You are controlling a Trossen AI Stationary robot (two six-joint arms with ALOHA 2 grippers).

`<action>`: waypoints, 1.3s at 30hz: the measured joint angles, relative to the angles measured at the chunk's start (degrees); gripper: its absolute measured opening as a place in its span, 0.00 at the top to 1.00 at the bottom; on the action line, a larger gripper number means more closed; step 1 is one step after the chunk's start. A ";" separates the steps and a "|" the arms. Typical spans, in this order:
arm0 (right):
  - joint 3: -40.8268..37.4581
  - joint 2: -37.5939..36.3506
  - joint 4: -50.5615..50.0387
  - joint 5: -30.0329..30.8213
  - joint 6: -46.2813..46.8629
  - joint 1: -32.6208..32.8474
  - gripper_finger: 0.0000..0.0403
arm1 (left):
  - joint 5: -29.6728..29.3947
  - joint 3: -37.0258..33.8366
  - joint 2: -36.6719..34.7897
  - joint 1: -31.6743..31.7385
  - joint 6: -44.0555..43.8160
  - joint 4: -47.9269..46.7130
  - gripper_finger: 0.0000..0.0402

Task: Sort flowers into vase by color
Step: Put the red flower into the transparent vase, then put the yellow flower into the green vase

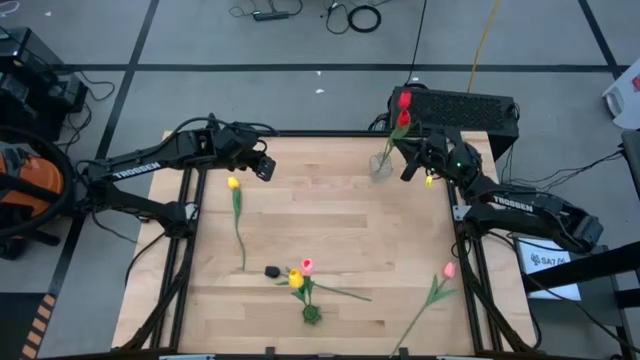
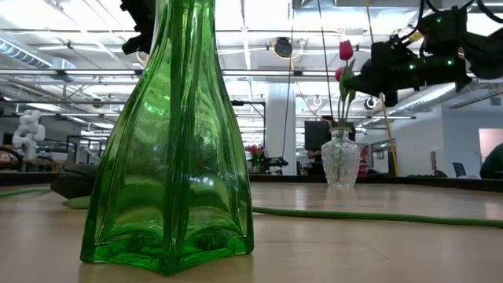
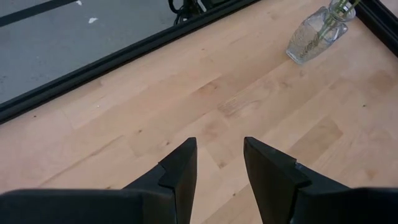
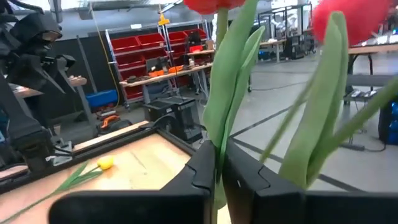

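Wooden counter (image 1: pixel 340 225) carries all task items. Right end effector (image 1: pixel 412 160) is positioned at the far right of the counter, just beside the clear glass vase (image 1: pixel 381 165); its fingers (image 4: pixel 205 171) are pressed together on the stem of a red tulip (image 1: pixel 404 100) whose stem stands in that vase. A second red tulip (image 1: pixel 403 119) stands in the same vase.

Left end effector (image 1: pixel 266 166) is positioned above the far left of the counter, fingers (image 3: pixel 180 168) spread, holding nothing.

Remaining flowers:
- Yellow tulip (image 1: pixel 233 183): lying flat on the left side of the counter, stem pointing toward the near edge.
- Pink tulip (image 1: pixel 449 270): lying flat near the right edge, stem running toward the near edge.
- Green vase (image 1: pixel 312 314): near the front centre, holding a pink tulip (image 1: pixel 307 266) and a yellow tulip (image 1: pixel 296 279).
- Black tulip head (image 1: pixel 272 271): just beside the yellow head in the green vase.
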 joint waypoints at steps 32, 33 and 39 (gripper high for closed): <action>51.75 -5.31 -105.55 0.00 17.00 1.25 0.71 | 0.37 0.00 0.00 0.00 -19.00 -9.81 0.66; 51.21 -5.66 -107.64 0.22 17.77 1.56 0.72 | 0.26 0.00 0.00 0.00 -21.14 -11.73 0.66; 43.79 -7.93 -110.34 0.05 20.84 2.69 0.74 | 0.40 -0.05 0.52 -0.07 -31.85 -25.50 0.66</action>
